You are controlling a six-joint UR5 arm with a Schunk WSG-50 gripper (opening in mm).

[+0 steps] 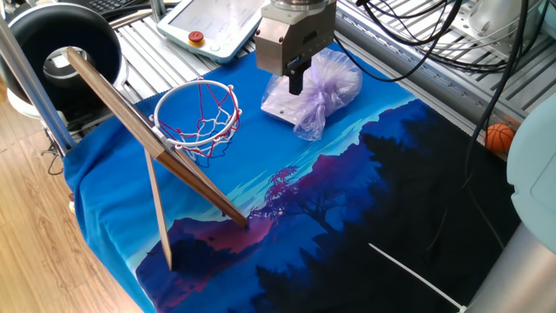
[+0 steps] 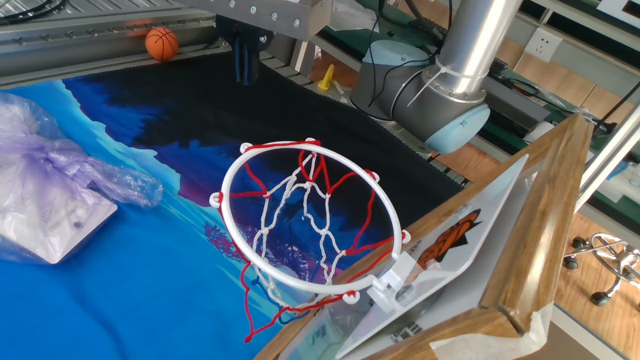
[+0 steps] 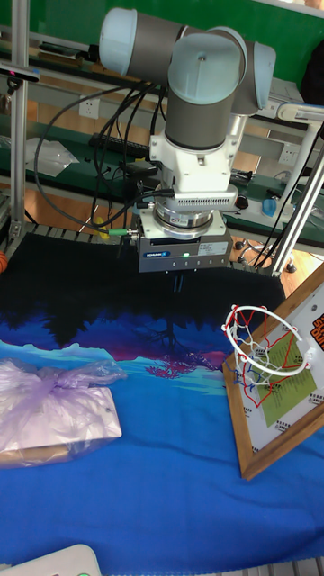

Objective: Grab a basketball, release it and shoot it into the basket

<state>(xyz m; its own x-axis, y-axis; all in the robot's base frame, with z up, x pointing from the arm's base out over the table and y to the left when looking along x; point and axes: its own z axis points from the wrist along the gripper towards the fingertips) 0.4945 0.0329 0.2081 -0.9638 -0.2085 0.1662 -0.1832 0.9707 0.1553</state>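
The tiny orange basketball (image 1: pixel 499 137) lies off the blue cloth, by the metal rails at the table's edge, far from my gripper; the other fixed view also shows the basketball (image 2: pixel 161 43). The basket (image 1: pixel 198 117) is a white-rimmed hoop with a string net on a tilted wooden backboard (image 1: pixel 130 122). My gripper (image 1: pixel 295 83) hangs above the cloth between the basket and the ball, its fingers pressed together with nothing between them. In the other fixed view the gripper (image 2: pixel 245 68) is behind the basket (image 2: pixel 310 215). In the tall fixed view the gripper (image 3: pixel 180 284) is left of the basket (image 3: pixel 261 346).
A translucent lilac bag (image 1: pixel 317 87) lies on the cloth just behind the gripper. A big black round tub (image 1: pixel 65 43) stands beyond the backboard, and a teach pendant (image 1: pixel 213 26) lies on the rails. Cables (image 1: pixel 434 35) hang at the back, and the arm's base (image 2: pixel 430 100) is near the table edge.
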